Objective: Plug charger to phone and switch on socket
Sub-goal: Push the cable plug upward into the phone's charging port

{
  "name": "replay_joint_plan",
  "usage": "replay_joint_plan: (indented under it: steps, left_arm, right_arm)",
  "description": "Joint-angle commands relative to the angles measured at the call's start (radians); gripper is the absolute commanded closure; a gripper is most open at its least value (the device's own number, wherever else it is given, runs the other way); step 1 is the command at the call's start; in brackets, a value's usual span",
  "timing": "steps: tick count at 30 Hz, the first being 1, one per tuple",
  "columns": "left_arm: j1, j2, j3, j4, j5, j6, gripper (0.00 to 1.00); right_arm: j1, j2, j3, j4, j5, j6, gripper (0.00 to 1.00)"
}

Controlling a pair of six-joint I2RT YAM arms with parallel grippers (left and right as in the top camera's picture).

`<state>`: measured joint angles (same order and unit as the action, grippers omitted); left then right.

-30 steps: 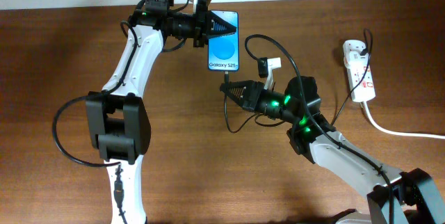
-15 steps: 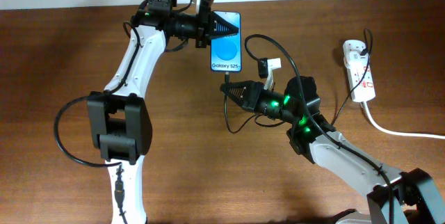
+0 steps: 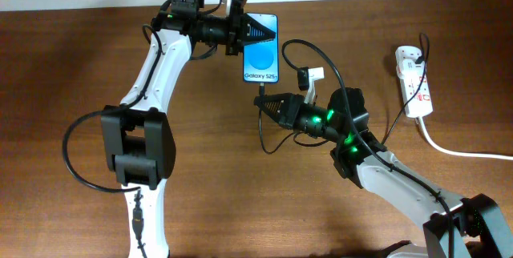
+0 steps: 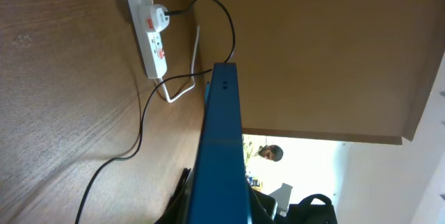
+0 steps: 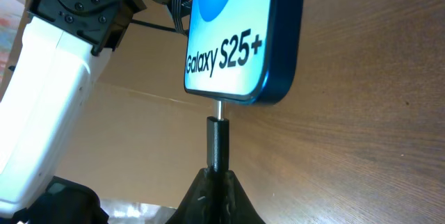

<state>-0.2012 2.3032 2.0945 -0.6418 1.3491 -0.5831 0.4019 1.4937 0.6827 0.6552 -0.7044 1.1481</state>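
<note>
The phone (image 3: 261, 50) with its blue screen and "Galaxy S25" text is held by my left gripper (image 3: 244, 30), which is shut on its top end. In the left wrist view it shows edge-on (image 4: 221, 147). My right gripper (image 3: 268, 103) is shut on the charger's black connector (image 5: 220, 144). Its metal tip touches the phone's bottom edge (image 5: 240, 43) at the port. The charger cable (image 3: 317, 50) loops back to a black plug in the white socket (image 3: 415, 78).
The socket's thick white cord (image 3: 461, 152) runs off the right edge. The socket also shows in the left wrist view (image 4: 147, 26), with the cable (image 4: 139, 120) trailing over the wood. The table's far edge meets a white wall.
The phone shifted slightly right one second ago and has stayed still since. My right gripper and the connector have barely moved.
</note>
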Motion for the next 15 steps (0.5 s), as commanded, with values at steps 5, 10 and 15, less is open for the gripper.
replay_joint_plan:
  steps: [5, 10, 15]
  left_arm:
    - [-0.006, -0.033, 0.008, 0.002, 0.020, 0.020, 1.00]
    - [-0.012, -0.033, 0.008, 0.001, 0.027, 0.021, 1.00]
    - [-0.021, -0.033, 0.008, 0.002, 0.027, 0.021, 1.00]
  right_arm:
    - [0.006, 0.007, 0.017, 0.002, 0.021, -0.006, 0.96]
    - [0.006, 0.007, 0.017, -0.001, 0.035, -0.006, 0.96]
    - [0.003, 0.007, 0.017, -0.001, 0.043, -0.006, 0.96]
